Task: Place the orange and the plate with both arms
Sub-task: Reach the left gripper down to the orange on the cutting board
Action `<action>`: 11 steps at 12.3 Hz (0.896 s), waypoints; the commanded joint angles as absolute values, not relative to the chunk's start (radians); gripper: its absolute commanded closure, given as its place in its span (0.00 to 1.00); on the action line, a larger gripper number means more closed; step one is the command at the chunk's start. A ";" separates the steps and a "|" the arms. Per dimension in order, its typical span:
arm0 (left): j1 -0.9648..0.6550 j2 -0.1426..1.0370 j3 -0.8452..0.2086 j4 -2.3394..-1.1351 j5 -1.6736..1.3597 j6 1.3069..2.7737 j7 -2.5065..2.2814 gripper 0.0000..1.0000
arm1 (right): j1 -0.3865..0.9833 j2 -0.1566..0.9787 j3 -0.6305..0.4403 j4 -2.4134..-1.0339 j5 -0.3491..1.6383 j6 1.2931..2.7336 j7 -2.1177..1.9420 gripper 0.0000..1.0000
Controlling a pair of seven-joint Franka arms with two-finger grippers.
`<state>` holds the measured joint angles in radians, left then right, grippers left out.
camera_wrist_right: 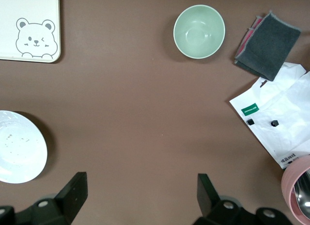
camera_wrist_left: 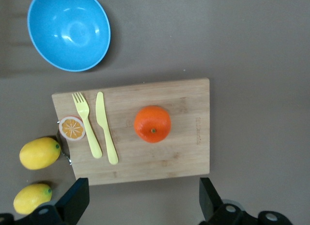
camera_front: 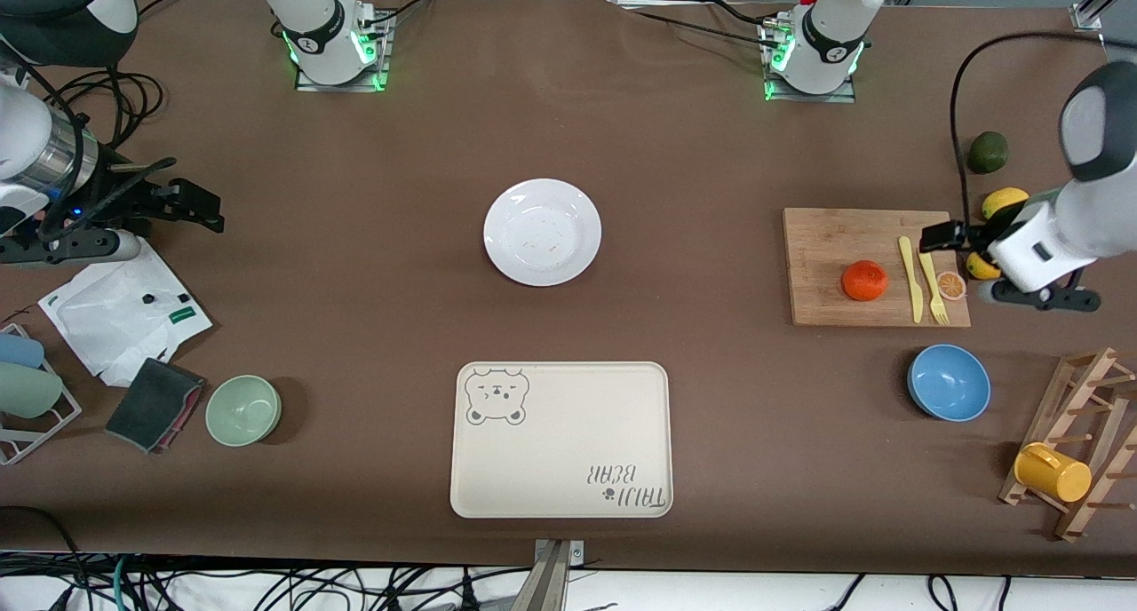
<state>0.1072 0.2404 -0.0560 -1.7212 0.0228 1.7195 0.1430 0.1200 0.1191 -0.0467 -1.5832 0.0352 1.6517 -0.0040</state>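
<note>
Front view: both arms are wide apart, nothing gripped yet.

Left gripper [camera_front: 955,235], fingers spread and empty, is moving at the right of the frame over the cutting board's [camera_front: 817,278] edge; the orange [camera_front: 864,280] is sitting on that board beside a yellow knife [camera_front: 910,278] and fork [camera_front: 933,287], so a careless descent risks nudging the cutlery or rolling the round fruit off. Right gripper [camera_front: 191,204], also spread and empty, is hanging at the left of the frame over bare table, well apart from the plate [camera_front: 542,232] at centre; the plate's thin glossy rim is likely to slip from a shallow pinch. Brown cloth is covering the table [camera_front: 373,238]; a bear-printed tray [camera_front: 560,440] is lying lower centre, cables trailing along the bottom edge.
</note>
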 commanded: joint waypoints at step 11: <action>0.127 0.276 -0.071 -2.095 0.067 2.173 0.094 0.00 | 0.117 0.112 -0.046 -1.588 0.035 1.654 0.005 0.00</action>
